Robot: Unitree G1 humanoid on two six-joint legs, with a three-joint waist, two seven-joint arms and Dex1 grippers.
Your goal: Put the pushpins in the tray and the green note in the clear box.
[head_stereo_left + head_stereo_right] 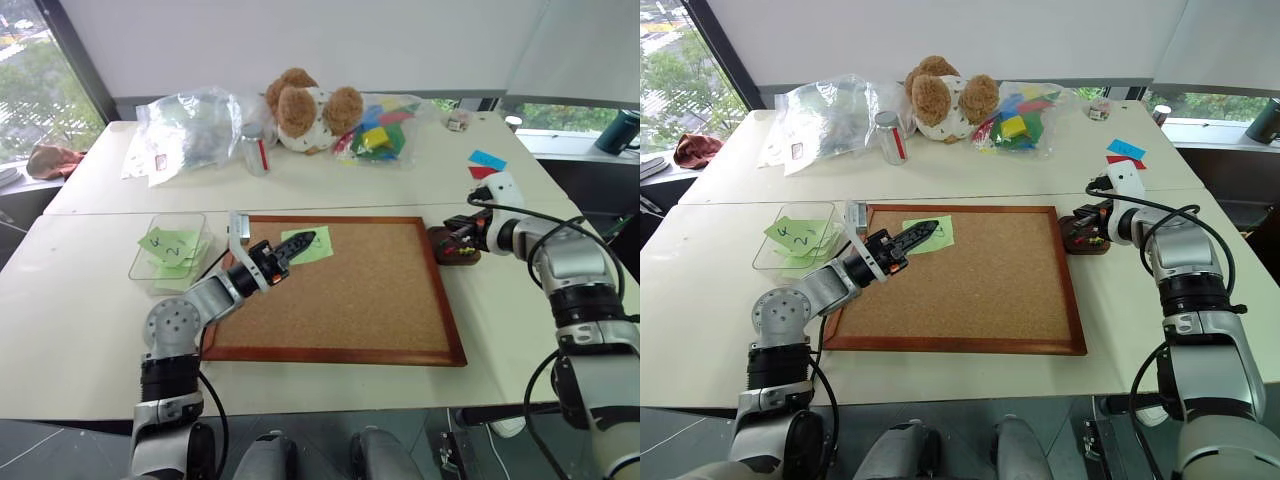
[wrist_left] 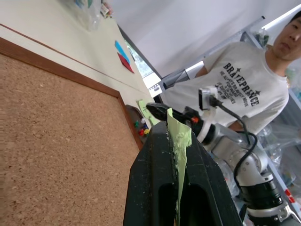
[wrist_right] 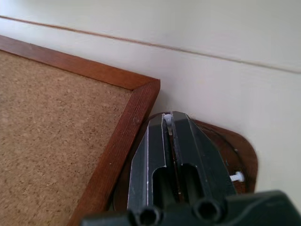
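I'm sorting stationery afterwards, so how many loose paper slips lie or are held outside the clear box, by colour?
Green: 1, the green note pinched in the left gripper over the cork board
Blue: 1, the blue slip on the far table
Red: 1, the red slip beside it
Total: 3

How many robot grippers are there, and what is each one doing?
2. The left gripper pinches the green note above the cork board. The right gripper is shut over the tray, beside that board's right edge.
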